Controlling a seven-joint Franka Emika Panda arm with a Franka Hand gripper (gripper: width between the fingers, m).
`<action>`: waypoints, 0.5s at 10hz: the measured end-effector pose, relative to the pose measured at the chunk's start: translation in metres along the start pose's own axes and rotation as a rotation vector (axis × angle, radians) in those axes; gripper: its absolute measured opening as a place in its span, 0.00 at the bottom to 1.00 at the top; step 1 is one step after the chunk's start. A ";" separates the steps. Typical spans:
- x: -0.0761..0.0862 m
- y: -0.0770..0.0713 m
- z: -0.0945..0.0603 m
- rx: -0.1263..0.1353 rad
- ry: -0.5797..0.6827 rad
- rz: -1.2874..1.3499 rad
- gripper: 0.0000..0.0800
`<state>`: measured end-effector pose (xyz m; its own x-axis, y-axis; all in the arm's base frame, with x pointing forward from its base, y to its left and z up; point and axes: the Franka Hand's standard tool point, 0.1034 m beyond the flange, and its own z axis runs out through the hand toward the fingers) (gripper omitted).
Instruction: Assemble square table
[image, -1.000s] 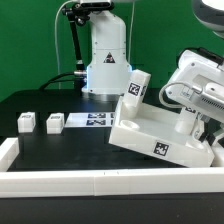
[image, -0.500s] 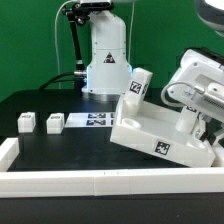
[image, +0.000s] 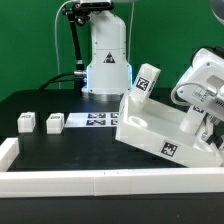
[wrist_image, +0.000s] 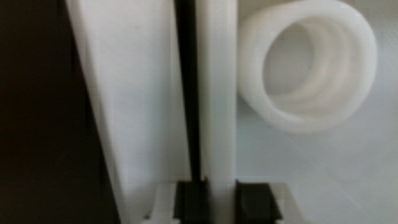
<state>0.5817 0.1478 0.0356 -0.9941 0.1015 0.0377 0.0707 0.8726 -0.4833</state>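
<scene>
Only the wrist view shows jaws pinching the rim (wrist_image: 214, 90) of the square table (image: 150, 128); outside, its post (image: 148, 82) points toward one o'clock.

Large white square plastic slab (image: 150, 128) tipped up more steeply than before, its edge at the exterior view's left drawn rightward; small white tagged post (image: 147, 84) on it carried higher and rightward; white robot wrist (image: 203, 85) shifted rightward

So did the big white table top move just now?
Yes. The table top has tipped up steeper. Its lower corner stayed down and slid away from the marker board, toward the exterior view's right.
</scene>
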 end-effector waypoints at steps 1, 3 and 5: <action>0.000 0.000 0.000 0.000 0.000 0.000 0.08; 0.000 -0.001 0.000 0.001 0.000 0.001 0.08; -0.003 -0.005 -0.004 0.004 -0.004 0.007 0.17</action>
<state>0.5845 0.1445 0.0412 -0.9939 0.1062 0.0310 0.0778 0.8700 -0.4869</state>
